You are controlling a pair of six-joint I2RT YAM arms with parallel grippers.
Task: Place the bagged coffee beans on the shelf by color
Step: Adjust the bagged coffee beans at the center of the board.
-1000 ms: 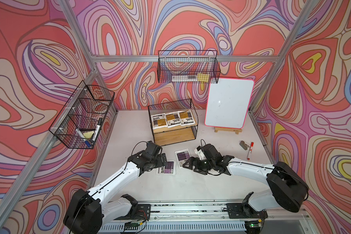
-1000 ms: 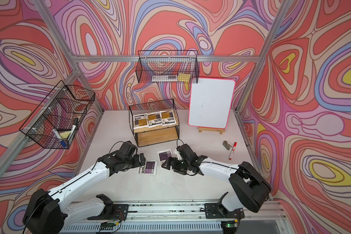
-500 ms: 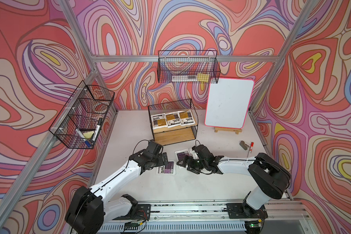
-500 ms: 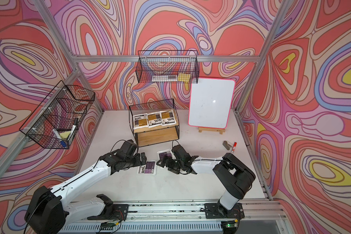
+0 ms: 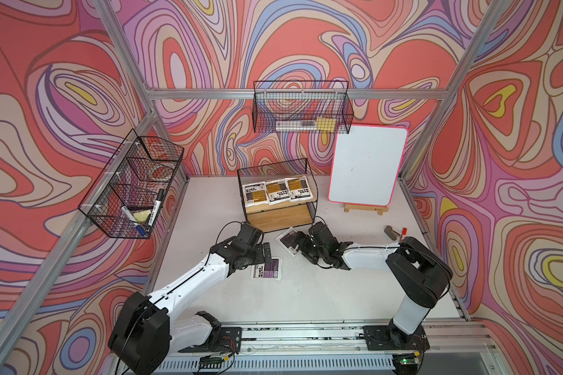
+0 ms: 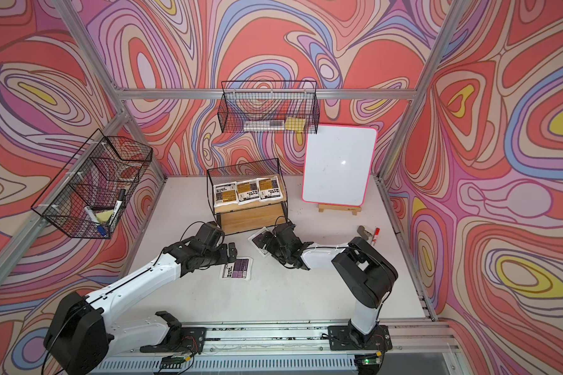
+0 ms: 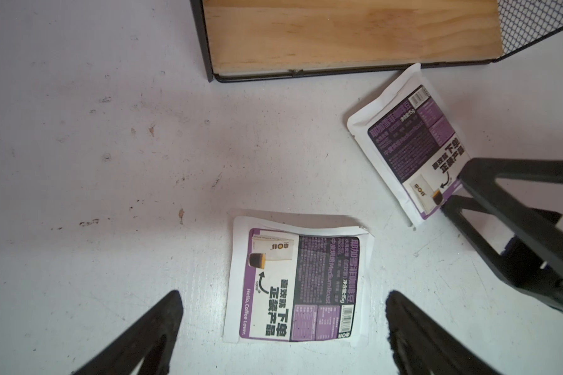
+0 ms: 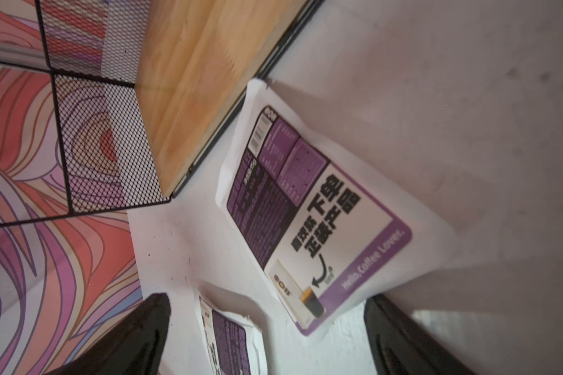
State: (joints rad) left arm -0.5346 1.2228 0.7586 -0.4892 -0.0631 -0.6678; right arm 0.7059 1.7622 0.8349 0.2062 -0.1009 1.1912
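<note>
purple coffee pouch (image 8: 306, 211) is the one your next move turns on. it lies flat and label up on the table (image 5: 306, 302), right in front of the shelf (image 5: 280, 218). the right gripper (image 8: 267, 300) sits low at its near short end, fingers spread wide and holding nothing. from that gripper the pouch runs straight ahead, with its long axis pointing away from the fingers and slanting toward the front edge of the lower board (image 8: 189, 81). its far corner touches, or all but touches, the black frame there. in the right wrist view the near end falls inside the open span but off to one side, close to one finger (image 8: 400, 350). you'd likely want to shift across a little before closing. i cannot tell whether a fingertip already touches the pouch.

your right arm is clearly the nearer one to this pouch. the left gripper (image 7: 283, 295) hangs above the second purple pouch (image 7: 298, 282), also open and empty. that pouch lies flat between its fingers, apart from the first and farther out from the shelf.

three orange-yellow pouches (image 5: 277, 193) fill the top board side by side, and the lower board is bare. by my judgement purple is bound for the lower level, a short carry forward along the pouch's own axis.
</note>
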